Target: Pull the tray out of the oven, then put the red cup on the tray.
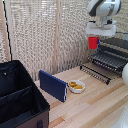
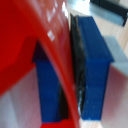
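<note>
Red plastic fills the wrist view: the red cup (image 2: 35, 45) is pinched by its wall in the gripper (image 1: 93, 41), held high beside the pulled-out tray (image 1: 111, 59). If released here, it could tip between the bars or be dropped short.

Black soft case (image 1: 17, 97); blue book (image 1: 53, 85); white bowl (image 1: 77, 86) of yellow snacks

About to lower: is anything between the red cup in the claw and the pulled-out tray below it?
No. In the exterior view, only open air separates the small red cup from the dark barred metal tray.
</note>
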You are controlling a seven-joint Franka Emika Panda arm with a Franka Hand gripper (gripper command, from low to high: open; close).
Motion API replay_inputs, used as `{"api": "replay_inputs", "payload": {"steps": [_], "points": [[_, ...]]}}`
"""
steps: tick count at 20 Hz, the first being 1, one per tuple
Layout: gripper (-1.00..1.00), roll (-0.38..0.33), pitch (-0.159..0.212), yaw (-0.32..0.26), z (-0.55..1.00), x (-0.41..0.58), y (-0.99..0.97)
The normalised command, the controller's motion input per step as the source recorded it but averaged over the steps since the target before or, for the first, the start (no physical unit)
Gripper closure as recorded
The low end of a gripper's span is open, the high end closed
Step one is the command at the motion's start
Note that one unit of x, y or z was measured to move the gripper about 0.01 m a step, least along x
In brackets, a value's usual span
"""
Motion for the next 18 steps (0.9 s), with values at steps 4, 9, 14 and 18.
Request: {"api": "replay_inputs", "payload": {"steps": [4, 9, 14, 18], "points": [[1.00, 0.026, 0.000, -0.048, -0.17, -0.316, -0.97], [1.00, -0.003, 0.000, -0.097, -0.29, -0.081, -0.29], [1.00, 0.000, 0.000, -0.224, -0.23, 0.145, 0.07], [-1.00, 0.000, 0.025, -0.100, -0.03, 0.123, 0.08]]}}
